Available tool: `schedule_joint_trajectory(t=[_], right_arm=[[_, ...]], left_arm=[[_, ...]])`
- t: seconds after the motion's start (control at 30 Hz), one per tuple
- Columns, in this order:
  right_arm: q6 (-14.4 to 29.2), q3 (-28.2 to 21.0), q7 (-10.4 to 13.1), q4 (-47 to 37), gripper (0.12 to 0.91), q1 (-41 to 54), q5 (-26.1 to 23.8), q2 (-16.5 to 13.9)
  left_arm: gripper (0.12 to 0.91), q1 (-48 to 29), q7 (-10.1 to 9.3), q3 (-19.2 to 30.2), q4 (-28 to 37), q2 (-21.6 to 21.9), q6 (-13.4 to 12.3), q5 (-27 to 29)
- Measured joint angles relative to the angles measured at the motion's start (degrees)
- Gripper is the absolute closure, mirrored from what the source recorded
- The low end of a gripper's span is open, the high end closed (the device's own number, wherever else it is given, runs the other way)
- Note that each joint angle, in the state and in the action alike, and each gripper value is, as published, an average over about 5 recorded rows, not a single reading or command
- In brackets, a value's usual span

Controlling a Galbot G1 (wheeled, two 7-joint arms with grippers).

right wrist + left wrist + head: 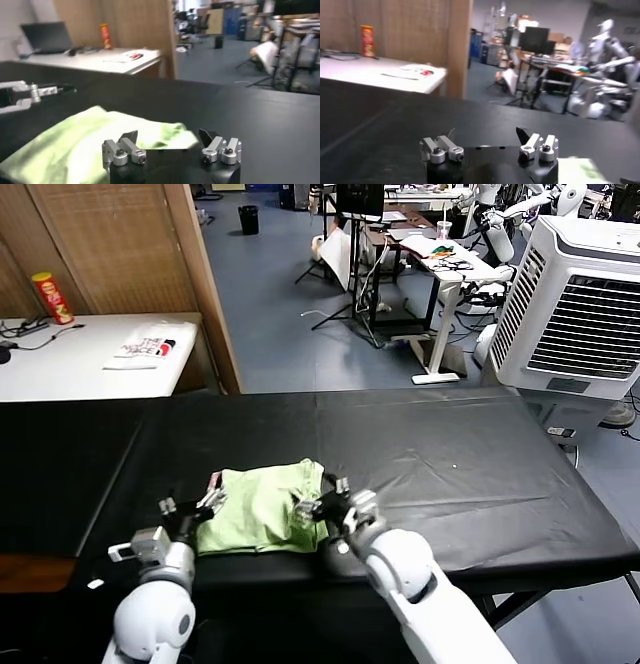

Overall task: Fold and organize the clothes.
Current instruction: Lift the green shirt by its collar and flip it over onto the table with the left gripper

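The pale green shirt (262, 509) lies bunched in a rough fold near the front edge of the black tabletop (450, 454). It looks light, soft and limp, likely to sag and slide when lifted. The left claw (190, 509) and right claw (322, 496) flank it, both open and empty. Hems and corners look like the best places to pinch.

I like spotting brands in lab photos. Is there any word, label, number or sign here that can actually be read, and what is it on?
No text can be read.
Red can on the white side table: yellow label, lettering too small.
White folded cloth: red and black print, too blurred.
Green shirt: no lettering visible.
White cooler unit: no legible label.
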Motion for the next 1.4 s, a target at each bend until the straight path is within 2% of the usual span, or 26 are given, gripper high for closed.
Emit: schedule_joint_trajectory(t=[0.13,0.27,0.37,0.5,0.63,0.8,1.2,1.33,1.4], right_arm=[[2.0,-0.1,0.5,0.8,0.227,-1.0,-5.7,-1.5],[4.1,0.9,3.0,2.0,0.227,-2.9,-11.7,-2.6],[4.1,1.9,4.1,3.0,0.227,-4.6,-15.3,-2.5],[3.9,3.6,4.3,4.5,0.227,-7.6,-18.9,-2.3],[5.7,5.8,4.2,6.6,0.227,-10.9,-17.8,-2.4],[8.0,8.0,4.0,9.1,0.227,-14.4,-14.7,-2.5],[9.4,9.1,2.9,11.6,0.227,-17.4,-13.0,-3.1],[9.5,9.0,2.8,11.7,0.227,-17.4,-13.0,-3.1],[9.5,9.0,2.7,11.7,0.227,-17.3,-13.0,-3.2]], left_arm=[[0.232,-0.4,0.87,-1.0,1.4,-0.1,-0.7,-0.5],[0.232,-0.8,1.91,-1.4,2.9,-0.7,-1.9,-1.0],[0.232,-0.7,2.87,-1.7,3.9,-1.3,-3.2,-1.6],[0.232,-0.1,4.25,-2.2,5.3,-2.4,-5.3,-2.5],[0.232,0.3,5.53,-2.9,6.6,-3.7,-7.2,-5.1],[0.232,0.5,7.0,-4.3,8.1,-5.2,-8.6,-11.5],[0.232,1.1,7.86,-6.5,9.8,-8.3,-10.0,-28.2],[0.237,1.0,8.01,-6.7,10.2,-9.1,-10.1,-30.0],[0.276,1.0,8.1,-6.7,10.5,-9.3,-10.1,-30.0]])
